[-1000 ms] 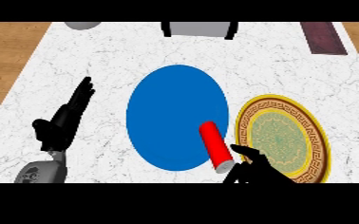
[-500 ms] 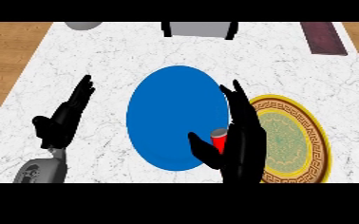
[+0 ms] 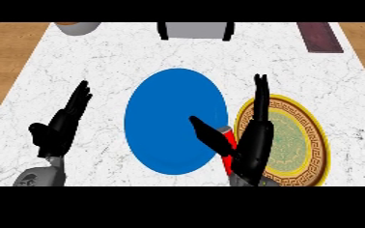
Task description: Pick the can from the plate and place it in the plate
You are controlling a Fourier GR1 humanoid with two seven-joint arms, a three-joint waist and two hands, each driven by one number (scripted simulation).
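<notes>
I see the right robot hand (image 3: pixel 251 140) with fingers straight, thumb out to its left. Red can (image 3: pixel 227 145) sits between thumb and palm, at the blue plate's (image 3: pixel 167 118) edge. Gold-rimmed plate (image 3: pixel 303 140) just right of the hand. Left robot hand (image 3: pixel 61 125) rests open, well apart on the tabletop (image 3: pixel 107 58).

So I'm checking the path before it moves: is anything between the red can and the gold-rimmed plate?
Nothing visible besides the right robot hand itself, whose straight fingers lie between the red can and the gold-rimmed plate. The can sits at the blue plate's right edge, right next to its goal.
</notes>
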